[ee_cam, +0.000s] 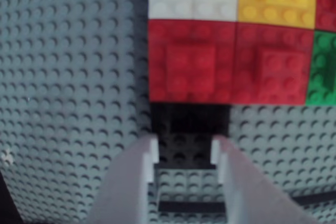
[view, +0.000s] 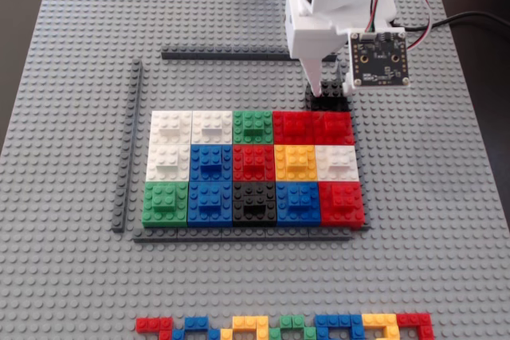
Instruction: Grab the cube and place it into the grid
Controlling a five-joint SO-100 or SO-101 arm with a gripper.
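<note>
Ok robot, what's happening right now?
Hand open, fingers either side of the cube. Cube sits against the grid's top-right red square in the fixed view. Nothing blocking.

The small black studded cube [view: 330,101] sits at 12 o'clock from the top right red square [view: 332,127] of the coloured brick grid, touching it. In the wrist view the white fingers [ee_cam: 140,182] stand on both sides of the cube with small gaps. The thin dark-grey bar [view: 231,55] lies at 10 o'clock. The big grey studded baseplate [view: 446,181] is bare at 3 o'clock, so there is free room there.
</note>
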